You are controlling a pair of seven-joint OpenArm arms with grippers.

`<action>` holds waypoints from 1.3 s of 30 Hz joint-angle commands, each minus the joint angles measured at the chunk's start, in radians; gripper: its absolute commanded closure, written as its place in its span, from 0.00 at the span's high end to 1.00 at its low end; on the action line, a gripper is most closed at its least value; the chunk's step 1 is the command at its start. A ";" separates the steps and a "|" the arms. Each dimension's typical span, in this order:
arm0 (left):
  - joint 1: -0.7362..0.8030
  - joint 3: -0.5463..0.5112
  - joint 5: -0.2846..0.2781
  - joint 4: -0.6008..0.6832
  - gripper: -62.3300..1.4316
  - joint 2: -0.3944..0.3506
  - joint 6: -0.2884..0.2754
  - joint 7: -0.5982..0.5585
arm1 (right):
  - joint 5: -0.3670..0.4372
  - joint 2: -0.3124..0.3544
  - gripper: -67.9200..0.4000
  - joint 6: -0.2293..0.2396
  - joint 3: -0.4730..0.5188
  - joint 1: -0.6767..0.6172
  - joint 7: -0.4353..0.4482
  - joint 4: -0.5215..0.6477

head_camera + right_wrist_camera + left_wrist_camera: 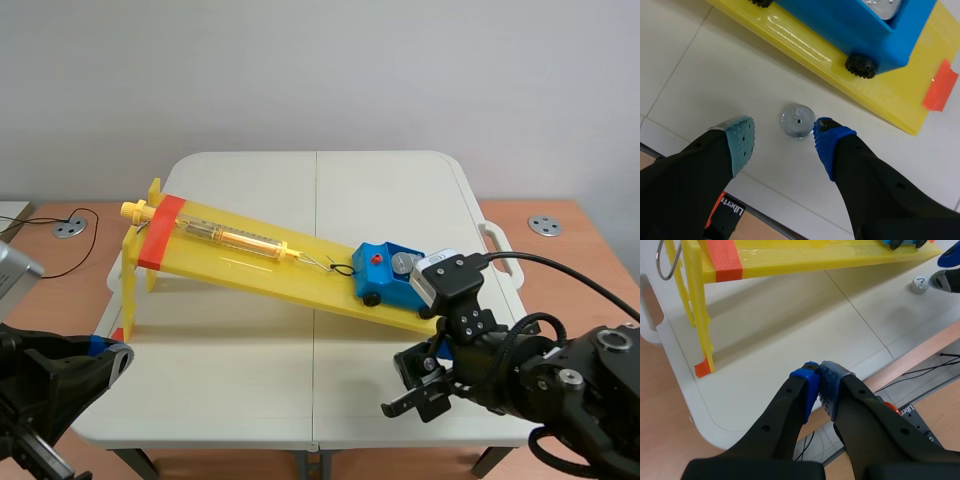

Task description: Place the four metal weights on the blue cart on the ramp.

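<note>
Since the right jaws are open just short of a weight (798, 120), it's grab time: reach it, squeeze, then lift to the cart (850, 25). Left jaws closed, empty.

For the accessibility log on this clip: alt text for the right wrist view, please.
The open right hand nears a small metal weight on the white table, the weight close to its blue-padded finger. Just ahead, the blue cart sits near the end of the yellow ramp.
</note>
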 commanded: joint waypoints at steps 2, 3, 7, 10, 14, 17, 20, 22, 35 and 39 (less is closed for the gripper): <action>-0.020 -0.015 -0.074 0.045 0.09 0.022 -0.027 -0.097 | 0.000 -0.001 0.41 -0.012 0.007 0.090 0.131 0.050; -0.020 -0.015 -0.074 0.045 0.09 0.022 -0.027 -0.097 | 0.000 -0.003 0.41 -0.016 0.000 0.096 0.133 0.042; -0.020 -0.015 -0.074 0.045 0.09 0.022 -0.027 -0.097 | -0.038 -0.016 0.41 -0.037 -0.016 0.118 0.145 0.009; -0.020 -0.015 -0.074 0.045 0.09 0.024 -0.027 -0.097 | -0.038 -0.023 0.41 -0.037 -0.032 0.134 0.156 -0.018; -0.020 -0.015 -0.074 0.045 0.09 0.024 -0.027 -0.097 | -0.044 -0.037 0.39 -0.037 -0.048 0.148 0.171 -0.050; -0.020 -0.015 -0.074 0.045 0.09 0.024 -0.027 -0.097 | -0.052 -0.050 0.39 -0.037 -0.052 0.150 0.179 -0.066; -0.020 -0.015 -0.074 0.045 0.09 0.024 -0.027 -0.097 | -0.052 -0.050 0.39 -0.038 -0.065 0.150 0.178 -0.078; -0.020 -0.015 -0.074 0.045 0.09 0.024 -0.027 -0.097 | -0.052 -0.050 0.39 -0.045 -0.069 0.150 0.175 -0.084; -0.020 -0.015 -0.074 0.045 0.09 0.024 -0.027 -0.097 | -0.060 -0.050 0.39 -0.086 -0.069 0.146 0.150 -0.105; -0.020 -0.015 -0.074 0.045 0.09 0.024 -0.027 -0.097 | -0.060 -0.050 0.38 -0.086 -0.069 0.147 0.166 -0.145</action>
